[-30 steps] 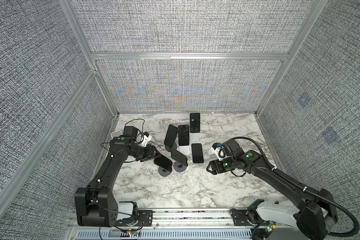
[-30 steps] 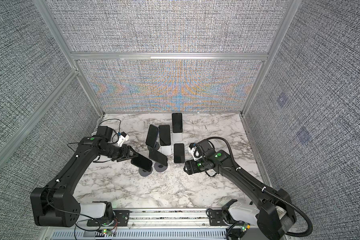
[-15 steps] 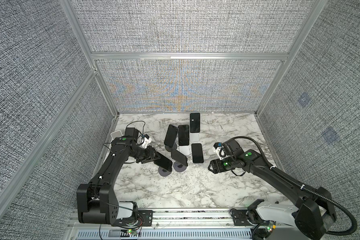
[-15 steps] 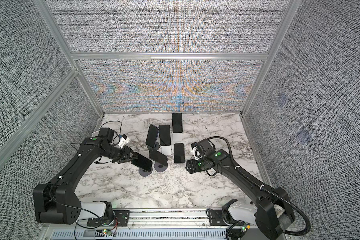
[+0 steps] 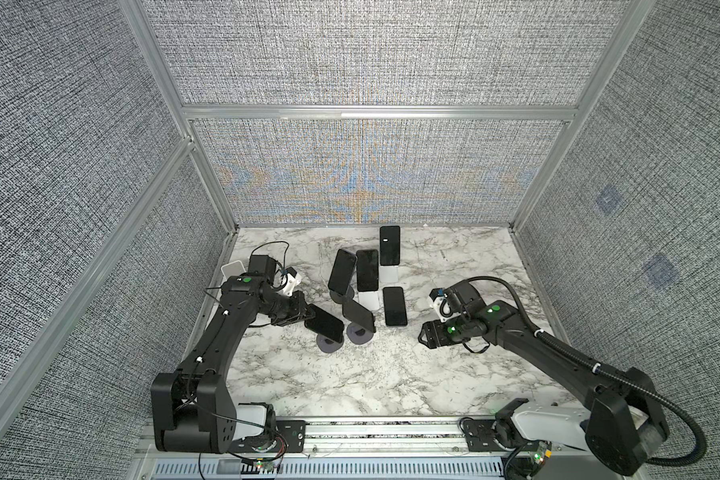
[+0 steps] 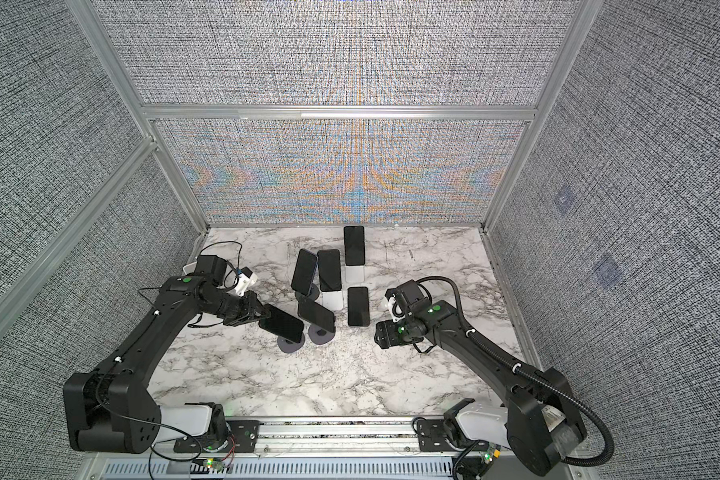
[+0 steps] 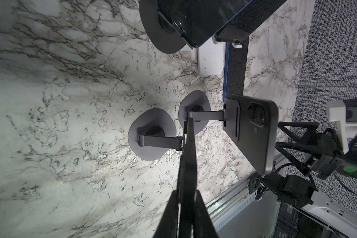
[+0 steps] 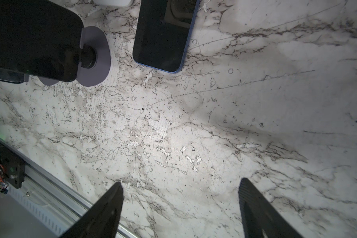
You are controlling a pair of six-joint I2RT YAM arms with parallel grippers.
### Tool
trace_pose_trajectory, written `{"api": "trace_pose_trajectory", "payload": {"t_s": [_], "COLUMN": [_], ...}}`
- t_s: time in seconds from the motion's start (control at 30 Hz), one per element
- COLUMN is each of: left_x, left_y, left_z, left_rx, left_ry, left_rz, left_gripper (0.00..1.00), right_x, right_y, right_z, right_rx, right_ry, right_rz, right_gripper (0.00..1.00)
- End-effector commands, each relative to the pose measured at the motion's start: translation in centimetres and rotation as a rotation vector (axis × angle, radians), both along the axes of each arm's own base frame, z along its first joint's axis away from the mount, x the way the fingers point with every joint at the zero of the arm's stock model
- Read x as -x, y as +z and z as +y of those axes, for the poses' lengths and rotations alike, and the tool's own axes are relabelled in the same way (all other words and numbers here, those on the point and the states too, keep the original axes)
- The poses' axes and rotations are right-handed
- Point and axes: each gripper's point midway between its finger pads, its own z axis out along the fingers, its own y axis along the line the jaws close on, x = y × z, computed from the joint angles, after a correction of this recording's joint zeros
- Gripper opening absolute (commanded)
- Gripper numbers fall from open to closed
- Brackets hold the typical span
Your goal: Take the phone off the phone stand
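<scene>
A white marble counter (image 5: 391, 374) sits inside grey woven wall panels (image 5: 350, 62). The left hand (image 5: 305, 318) is clamped on the black phone (image 5: 327, 326), which is tilted on its grey round-based stand (image 5: 330, 345), the stand's arm visible beneath. The right hand (image 8: 180, 183) hovers, jaws apart.

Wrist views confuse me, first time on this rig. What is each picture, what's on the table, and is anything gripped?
Two black robot arms stand at a marble table. Both top views look down from two overhead cameras; each wrist view looks along its arm's fingers. Several dark phones sit on stands; one loose phone lies flat. The left fingers are shut on the edge of a mounted phone on its stand. The right fingers are open, empty.
</scene>
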Motion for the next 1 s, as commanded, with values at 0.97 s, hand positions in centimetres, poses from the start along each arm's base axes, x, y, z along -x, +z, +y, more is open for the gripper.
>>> {"api": "trace_pose_trajectory", "payload": {"t_s": [0.97], "left_x": [-3.1], "left_y": [14.2], "left_z": [2.4], "left_rx": [-0.139], "left_ry": [0.055], "left_rz": [-0.36], "left_gripper": [0.0], "right_x": [-1.6], "right_y": [7.5], "right_z": [3.1], "right_rx": [-0.182], "right_ry": [0.178], "right_rz": [-0.214], "right_gripper": [0.8]}}
